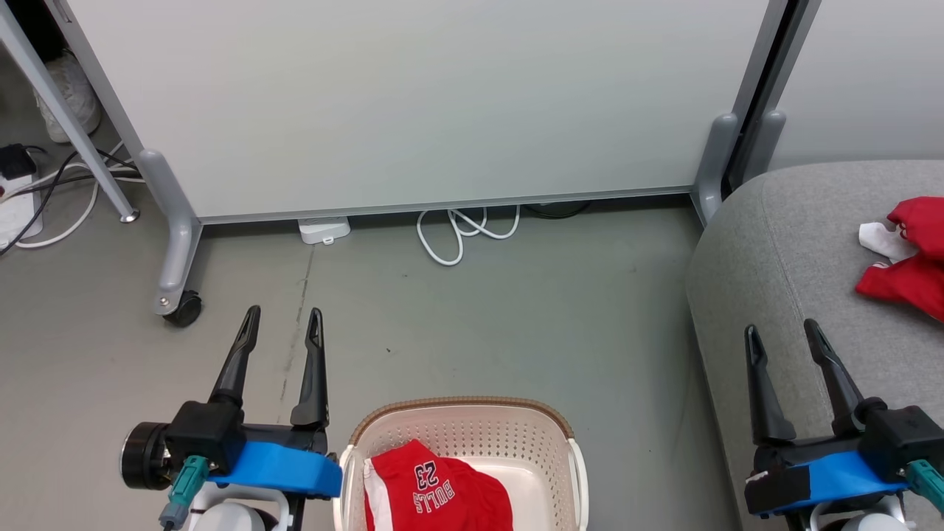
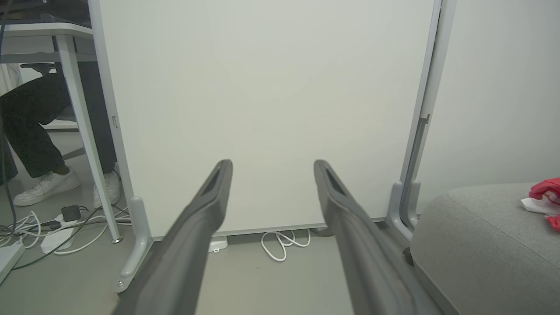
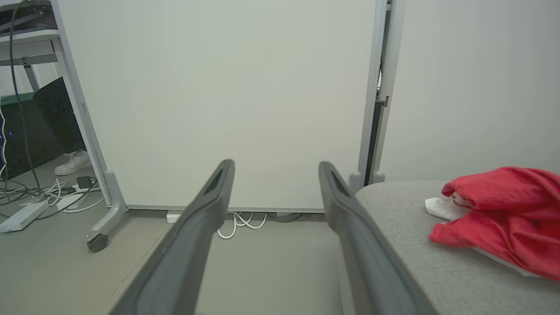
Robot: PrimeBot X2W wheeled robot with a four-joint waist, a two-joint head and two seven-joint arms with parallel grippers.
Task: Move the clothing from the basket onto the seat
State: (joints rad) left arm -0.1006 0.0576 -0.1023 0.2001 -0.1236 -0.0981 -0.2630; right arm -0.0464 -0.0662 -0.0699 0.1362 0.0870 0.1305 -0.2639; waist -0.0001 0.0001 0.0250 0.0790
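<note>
Since one red garment (image 1: 911,273) already lies on the seat (image 1: 782,243) and the jersey (image 1: 435,490) sits in the basket (image 1: 457,411), the step in hand looks like the reach for the jersey.

In the head view the left fingers (image 1: 236,361) and the right fingers (image 1: 763,398) stand spread wide and hold nothing, both pointing toward 12 o'clock. The jersey lies at about 4 o'clock from the left fingers, near that wrist, and at about 8 o'clock from the right fingers, well apart from them. Its printed side faces up. To do the reach well, I judge that the left arm should swing toward 4 o'clock, tip its fingers down inside the rim, and pinch a thick fold near the middle of the cloth, so nothing drags on the rim as it lifts.

In the left wrist view the spread fingers aim at a white partition (image 2: 271,87), with the seat at about 4 o'clock.

In the right wrist view the open fingers point at the same partition. The garment on the seat lies at about 4 o'clock, apart from them.
</note>
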